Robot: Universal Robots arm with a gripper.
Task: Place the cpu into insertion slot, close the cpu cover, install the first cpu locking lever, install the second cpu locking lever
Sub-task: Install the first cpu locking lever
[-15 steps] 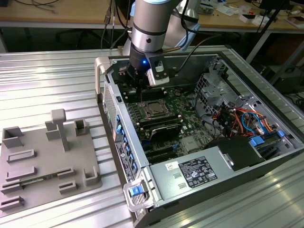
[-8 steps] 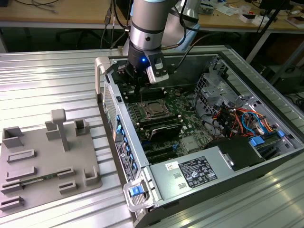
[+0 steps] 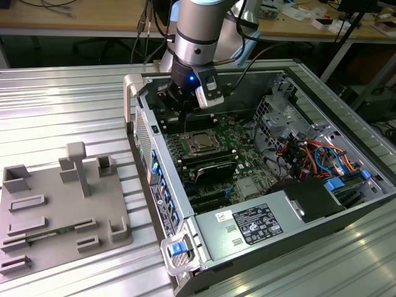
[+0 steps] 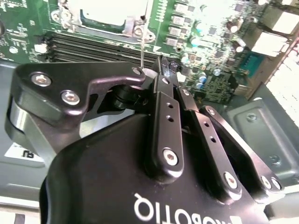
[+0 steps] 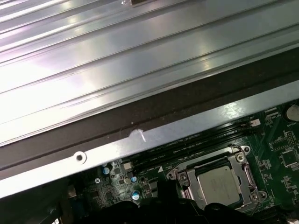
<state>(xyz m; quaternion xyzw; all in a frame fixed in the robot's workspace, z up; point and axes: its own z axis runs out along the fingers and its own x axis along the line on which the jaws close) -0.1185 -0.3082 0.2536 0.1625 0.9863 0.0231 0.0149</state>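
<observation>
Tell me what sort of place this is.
Most likely a robotics lab or test workshop: a robot arm reaches into an open computer case lying on a ribbed aluminium table, a grey fixture tray sits beside it, and wooden desks strewn with cables stand behind.

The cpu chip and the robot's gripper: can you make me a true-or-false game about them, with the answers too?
1. The cpu lies on the green board inside the computer case. True.
2. The cpu cover stands straight up. False: it lies flat, framing the cpu.
3. The gripper hangs over the grey tray outside the case. False: it hangs inside the case, close beside the cpu.
4. Blue and orange cables lie in the case. True.
</observation>
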